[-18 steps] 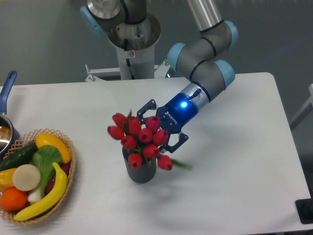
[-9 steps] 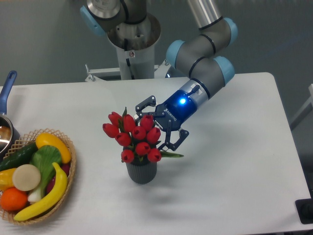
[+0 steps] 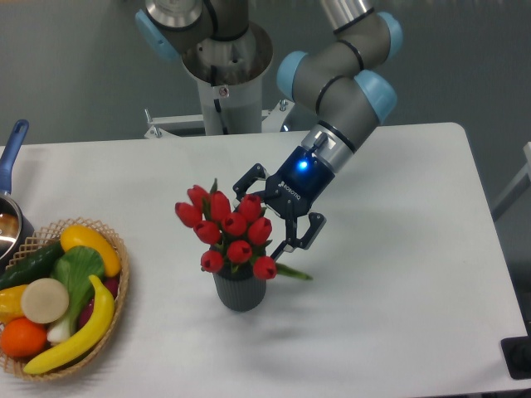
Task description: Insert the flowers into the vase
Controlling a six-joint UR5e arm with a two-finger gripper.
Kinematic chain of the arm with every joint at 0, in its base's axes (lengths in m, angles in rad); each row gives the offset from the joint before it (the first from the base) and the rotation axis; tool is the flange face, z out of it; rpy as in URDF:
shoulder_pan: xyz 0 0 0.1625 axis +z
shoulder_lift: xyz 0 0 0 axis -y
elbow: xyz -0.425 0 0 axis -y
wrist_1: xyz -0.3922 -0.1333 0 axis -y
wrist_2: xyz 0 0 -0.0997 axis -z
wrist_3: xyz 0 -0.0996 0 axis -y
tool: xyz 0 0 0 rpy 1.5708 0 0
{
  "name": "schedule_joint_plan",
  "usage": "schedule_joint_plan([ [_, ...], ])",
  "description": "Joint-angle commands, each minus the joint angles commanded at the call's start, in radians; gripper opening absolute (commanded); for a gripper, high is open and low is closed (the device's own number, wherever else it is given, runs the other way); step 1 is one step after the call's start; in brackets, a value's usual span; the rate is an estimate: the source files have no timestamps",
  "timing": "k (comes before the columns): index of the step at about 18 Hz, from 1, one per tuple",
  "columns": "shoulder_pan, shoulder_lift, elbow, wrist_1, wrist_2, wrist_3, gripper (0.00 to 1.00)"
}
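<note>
Item 1, the tool: I saw it reach in from 2 o'clock with its fingers spread wide, one above and one below the right side of the bunch; I could not tell whether either touched the buds

Item 2, flowers: red tulip buds bunched directly above the vase, the stems going down into its mouth, one green leaf sticking out toward 4 o'clock

Item 3, vase: dark grey, ribbed, upright near the middle of the tabletop

Item 4, wicker basket: at 9 o'clock from the vase and well apart from it, holding a banana, an orange and other produce

Item 5, pan with a blue handle: at the far left edge, partly cut off
</note>
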Motion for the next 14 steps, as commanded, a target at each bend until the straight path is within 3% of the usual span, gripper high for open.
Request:
schedule_joint_plan([
  [3,0.012,0.087,-0.032,-0.006,0.109,-0.008,1.0],
  [8,0.096,0.232,-0.003,-0.032,0.293,-0.012,1.0],
  [12,0.112,0.264,0.115,-0.2,0.471,0.006,1.0],
  [14,0.115,0.266,0.164,-0.308,0.54,0.119,1.0],
])
